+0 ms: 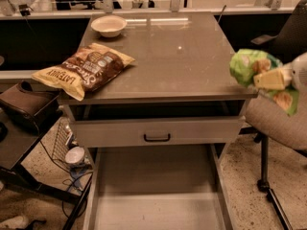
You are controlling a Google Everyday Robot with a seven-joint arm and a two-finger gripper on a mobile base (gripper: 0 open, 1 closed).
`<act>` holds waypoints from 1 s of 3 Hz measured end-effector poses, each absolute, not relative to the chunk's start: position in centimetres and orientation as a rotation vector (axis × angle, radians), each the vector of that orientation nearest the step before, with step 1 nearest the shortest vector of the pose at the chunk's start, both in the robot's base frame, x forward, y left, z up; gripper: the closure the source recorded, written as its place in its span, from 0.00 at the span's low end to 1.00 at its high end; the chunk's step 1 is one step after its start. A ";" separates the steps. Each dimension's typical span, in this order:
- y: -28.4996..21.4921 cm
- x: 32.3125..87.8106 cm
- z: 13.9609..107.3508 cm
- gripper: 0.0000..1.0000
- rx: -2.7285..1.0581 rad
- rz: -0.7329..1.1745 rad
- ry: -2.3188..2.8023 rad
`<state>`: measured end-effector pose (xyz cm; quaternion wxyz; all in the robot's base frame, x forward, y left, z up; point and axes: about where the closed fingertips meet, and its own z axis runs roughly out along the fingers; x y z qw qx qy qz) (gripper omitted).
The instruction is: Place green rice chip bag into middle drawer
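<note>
Office-type room, speckled floor, glass partition at the back; the single camera view looks down on a grey-brown table (192, 66) with drawers under it. On top: white bowl (109, 26) at the back left, larger brown-and-yellow chip bag (84, 71) at the front left, overhanging the edge a bit. Below the top sits a pale drawer front (201, 128) with a black handle (157, 138), dark gap above it. Under that the middle drawer (153, 181) is pulled well out toward the camera, floor bare, nothing in it. Gripper (259, 78) is at the right edge of view, in the air just off the table's front right corner, above a padded chair (276, 121). Green rice chip bag (243, 65) is in its grasp, crumpled, off every surface, about level with the table top and well apart from the drawer tray. Progress: pick looks done, drawer is open; left to do is carry the bag left and down over the tray and let go, so roughly mid-task, transport stage. Fingers: clamped on the bag, one pale finger (273, 79) lies across its front, the other is hidden behind the bag; nothing else touched.
</note>
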<state>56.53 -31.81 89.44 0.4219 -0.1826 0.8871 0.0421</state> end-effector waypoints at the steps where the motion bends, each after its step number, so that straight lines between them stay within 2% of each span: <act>1: -35.0 50.2 83.3 1.00 -0.456 0.311 2.303; 2: -38.4 43.3 79.7 1.00 -0.538 0.433 2.295; 3: -38.4 43.3 79.7 1.00 -0.534 0.435 2.296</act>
